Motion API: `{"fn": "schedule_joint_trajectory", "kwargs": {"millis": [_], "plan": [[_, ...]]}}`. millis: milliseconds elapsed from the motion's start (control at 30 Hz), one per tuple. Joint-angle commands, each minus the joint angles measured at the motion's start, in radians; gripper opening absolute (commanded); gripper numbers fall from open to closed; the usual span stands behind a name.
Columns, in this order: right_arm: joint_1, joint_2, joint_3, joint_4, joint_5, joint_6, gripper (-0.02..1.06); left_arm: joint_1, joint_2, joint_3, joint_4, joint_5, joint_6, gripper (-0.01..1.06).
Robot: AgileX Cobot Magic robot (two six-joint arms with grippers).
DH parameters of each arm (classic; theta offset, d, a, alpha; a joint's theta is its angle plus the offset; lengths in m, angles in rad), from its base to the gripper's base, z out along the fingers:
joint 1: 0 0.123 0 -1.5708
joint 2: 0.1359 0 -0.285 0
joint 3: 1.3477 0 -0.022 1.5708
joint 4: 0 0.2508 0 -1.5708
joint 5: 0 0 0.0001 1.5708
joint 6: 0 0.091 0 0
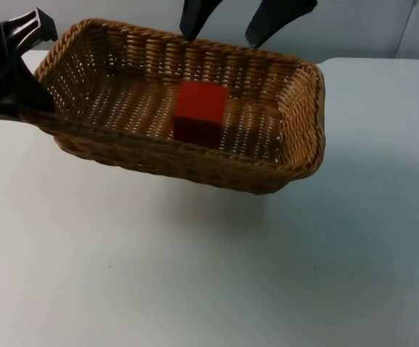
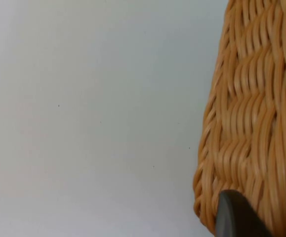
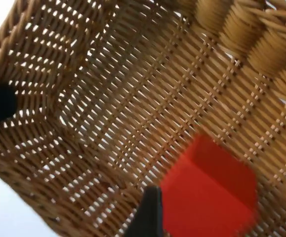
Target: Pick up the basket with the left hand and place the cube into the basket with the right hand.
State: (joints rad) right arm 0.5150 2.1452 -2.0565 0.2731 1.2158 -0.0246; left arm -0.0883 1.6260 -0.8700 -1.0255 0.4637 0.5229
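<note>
The wicker basket (image 1: 296,137) is held aloft at its left end by the clamped left gripper (image 1: 22,101), its long axis running across the table (image 1: 195,275). The right gripper (image 1: 220,29) is poised with fingers spread above the far rim, over the red cube (image 1: 200,108) resting inside.

The cube (image 1: 200,108) lies in the basket (image 1: 158,155), which is above the table (image 1: 195,275).

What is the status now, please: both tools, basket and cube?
Left tool clamped on basket end rim, basket lifted off table. Right tool open above far rim. Red cube on basket floor, released. Nothing in the way.
</note>
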Motion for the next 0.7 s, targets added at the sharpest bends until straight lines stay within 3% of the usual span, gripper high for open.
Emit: {"fn": "schedule_joint_trajectory", "kwargs": {"millis": [0,133,500,667], "plan": [[-0.006,-0.017,-0.016,-0.057,-0.013,0.0,0.76,0.001,-0.016,-0.001,-0.036,0.002,-0.007,0.0],[-0.07,-0.037,-0.064,-0.154,0.005,0.025,0.75,0.001,-0.016,-0.001,-0.036,0.002,-0.007,0.0],[-0.38,-0.105,-0.099,-0.138,0.005,0.048,0.75,0.001,-0.016,-0.001,-0.036,0.002,-0.007,0.0],[-0.438,-0.108,-0.099,-0.138,0.005,0.048,0.75,0.001,-0.016,-0.001,-0.036,0.002,-0.007,0.0]]}}
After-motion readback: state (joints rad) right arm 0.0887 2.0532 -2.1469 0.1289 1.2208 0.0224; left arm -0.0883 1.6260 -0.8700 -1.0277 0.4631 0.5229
